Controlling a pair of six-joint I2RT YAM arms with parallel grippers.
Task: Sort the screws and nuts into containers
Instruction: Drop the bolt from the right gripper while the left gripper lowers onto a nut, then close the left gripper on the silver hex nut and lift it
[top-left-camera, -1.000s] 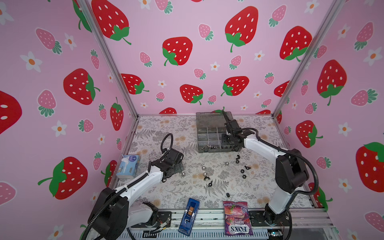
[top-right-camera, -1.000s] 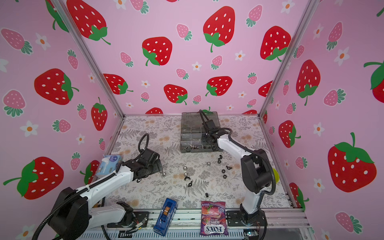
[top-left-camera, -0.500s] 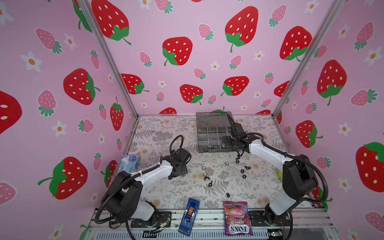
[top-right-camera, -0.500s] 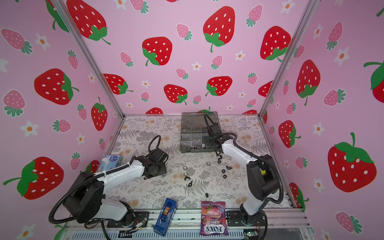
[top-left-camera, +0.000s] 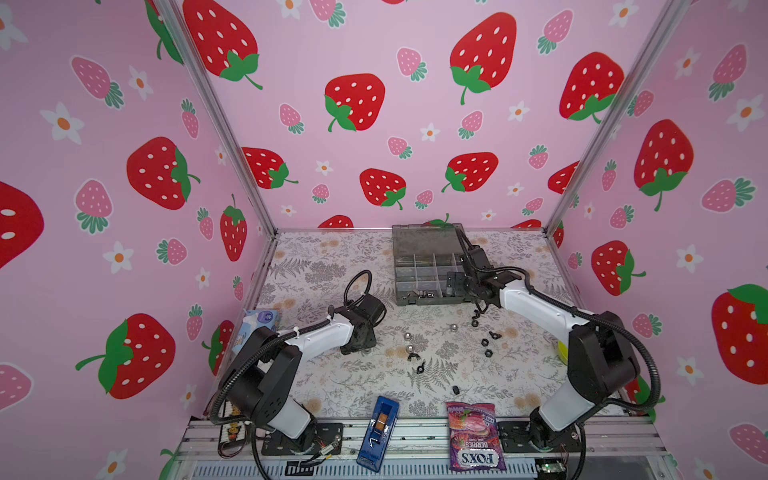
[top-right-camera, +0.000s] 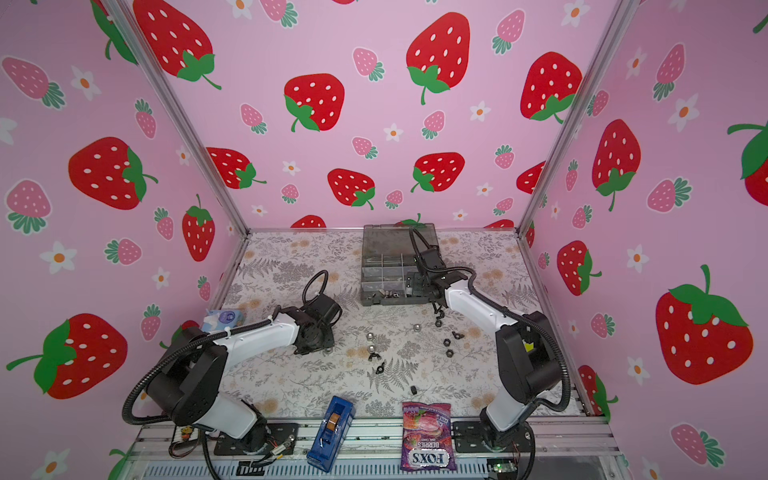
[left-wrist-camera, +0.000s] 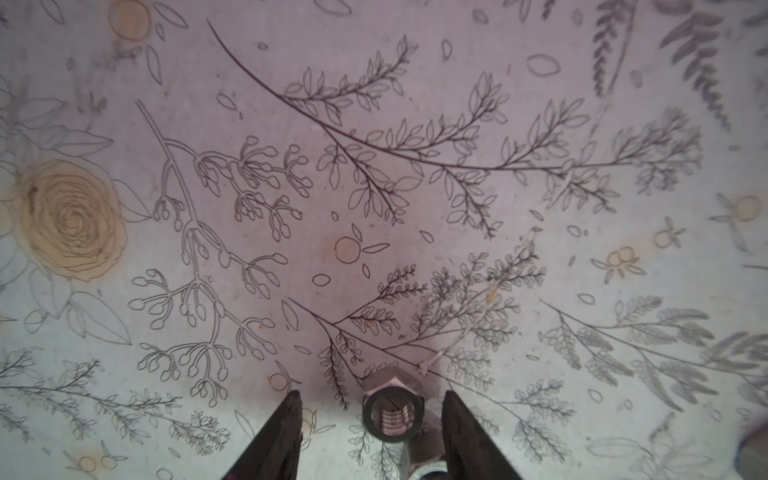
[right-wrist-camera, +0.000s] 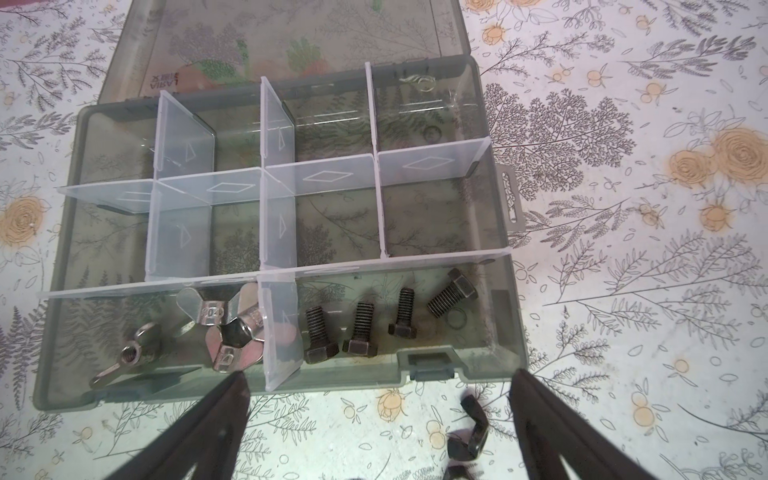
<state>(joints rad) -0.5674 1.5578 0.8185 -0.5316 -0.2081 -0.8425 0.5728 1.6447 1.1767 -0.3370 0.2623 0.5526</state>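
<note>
The sorting is partly done, I'd say well under halfway. The organiser box (right-wrist-camera: 357, 378) lies open at the back of the bench (top-left-camera: 332, 382). Only its two front cells, the row nearest the robot, hold anything: three silver wing nuts (right-wrist-camera: 230, 345) in one and four black screws (right-wrist-camera: 360, 330) in its neighbour. The other eight cells look empty.

Loose on the bench in front of the box, in a top view, I count three shiny dome nuts (top-left-camera: 454, 327). There are also about eight small black pieces (top-left-camera: 488, 353), too small from there to tell nuts from screws. Two more nuts lie close together well out from the box on the left arm's side. One sits between the fingers of the left hand (left-wrist-camera: 372, 399), which is half open around it and touches it on neither side. The right hand (right-wrist-camera: 378, 384) hangs spread wide and empty at the box's front wall, by the screw cell.
</note>
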